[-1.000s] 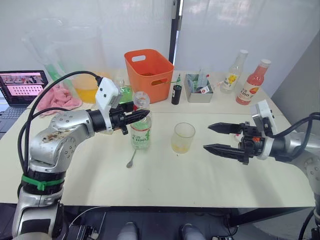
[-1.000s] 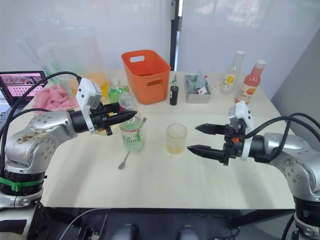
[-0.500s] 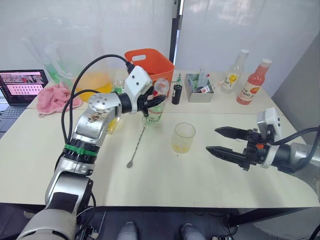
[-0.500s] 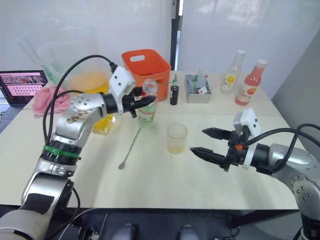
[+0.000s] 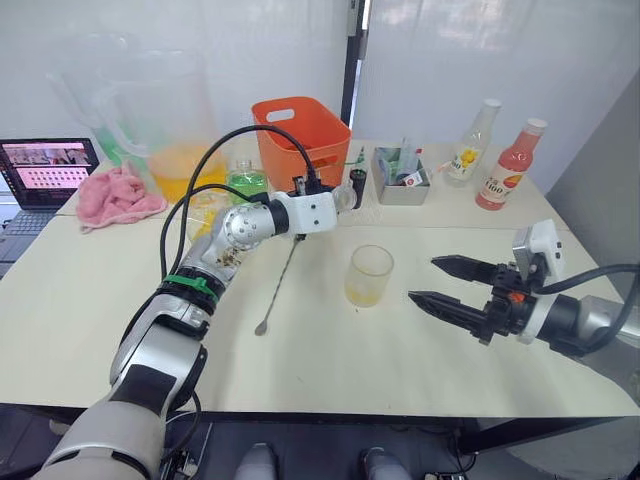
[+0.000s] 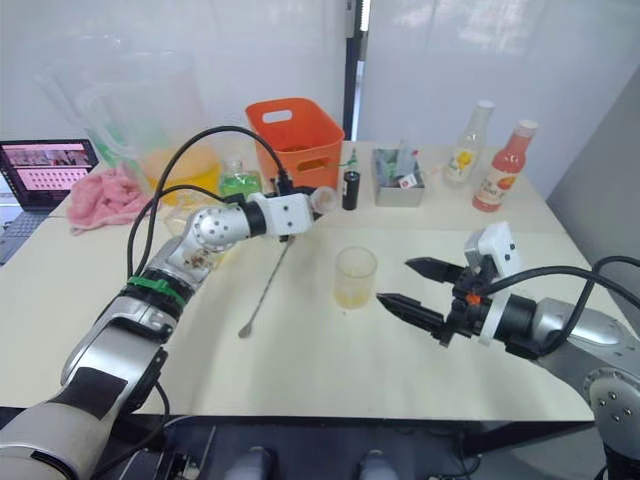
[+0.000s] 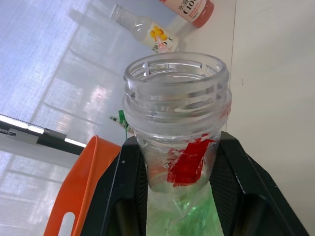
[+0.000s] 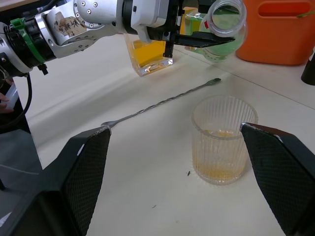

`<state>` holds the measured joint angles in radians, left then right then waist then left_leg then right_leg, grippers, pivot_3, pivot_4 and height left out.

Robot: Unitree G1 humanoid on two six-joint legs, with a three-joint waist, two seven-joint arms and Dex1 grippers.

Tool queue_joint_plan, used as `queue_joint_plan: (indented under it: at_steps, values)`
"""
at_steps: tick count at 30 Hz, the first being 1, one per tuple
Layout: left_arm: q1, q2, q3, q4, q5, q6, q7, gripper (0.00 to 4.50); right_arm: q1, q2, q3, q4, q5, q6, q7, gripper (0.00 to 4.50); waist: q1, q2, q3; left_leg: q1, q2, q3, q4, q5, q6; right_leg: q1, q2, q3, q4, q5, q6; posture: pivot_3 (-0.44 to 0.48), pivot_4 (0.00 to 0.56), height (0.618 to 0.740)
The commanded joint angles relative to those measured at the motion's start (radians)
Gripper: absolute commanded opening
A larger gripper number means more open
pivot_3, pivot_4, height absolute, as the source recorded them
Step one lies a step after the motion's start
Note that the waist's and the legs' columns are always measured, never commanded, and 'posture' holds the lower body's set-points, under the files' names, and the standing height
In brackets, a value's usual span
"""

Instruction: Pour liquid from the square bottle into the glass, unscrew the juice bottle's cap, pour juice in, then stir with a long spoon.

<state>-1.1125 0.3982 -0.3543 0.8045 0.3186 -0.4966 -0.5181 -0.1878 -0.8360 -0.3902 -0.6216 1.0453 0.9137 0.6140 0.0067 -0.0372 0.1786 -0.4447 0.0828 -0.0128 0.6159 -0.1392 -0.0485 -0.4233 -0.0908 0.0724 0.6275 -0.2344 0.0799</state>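
Note:
The ribbed glass stands mid-table with a little yellow liquid in its bottom. My left gripper is shut on the neck of the uncapped juice bottle, a clear bottle with a green label. It is held tipped on its side beside the orange basket, behind and to the left of the glass. The square bottle, half full of orange liquid, stands behind my left forearm. A long spoon lies flat on the table left of the glass. My right gripper hangs open to the right of the glass, holding nothing.
An orange basket stands at the back centre, with a big pitcher, a pink cloth and a laptop to its left. At the back right are a small dark bottle, a grey tray and two drink bottles.
My left arm has carried the juice bottle from upright beside the glass back toward the orange basket, tipping it onto its side. The right gripper stayed open and shifted slightly.

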Motion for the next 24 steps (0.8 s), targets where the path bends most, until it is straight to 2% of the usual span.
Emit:
queue_joint_plan:
  at_steps: [1,11,24]
  values:
    - [-0.062,0.011,-0.015,0.002,0.1,-0.107,0.132,1.23,-0.016,0.0,-0.008,-0.029,0.033,-0.011,-0.03,4.44,0.001,0.0,0.0,0.0,0.0,0.0,0.0,0.0,0.0,0.0,0.0,0.0,0.0,0.0,0.0,0.0,0.15,0.738]
    - [-0.045,0.012,-0.045,0.018,0.23,-0.192,0.285,1.23,-0.026,-0.009,0.004,-0.028,0.043,-0.008,-0.099,4.44,0.005,0.0,0.0,0.0,0.0,0.0,0.0,0.0,0.0,0.0,0.0,0.0,0.0,0.0,0.0,0.0,0.15,0.738]
    - [-0.014,0.006,-0.087,0.005,0.337,-0.224,0.383,1.23,0.019,-0.031,-0.019,-0.034,0.034,-0.019,-0.129,4.44,0.004,0.0,0.0,0.0,0.0,0.0,0.0,0.0,0.0,0.0,0.0,0.0,0.001,0.0,0.0,0.0,0.15,0.738]
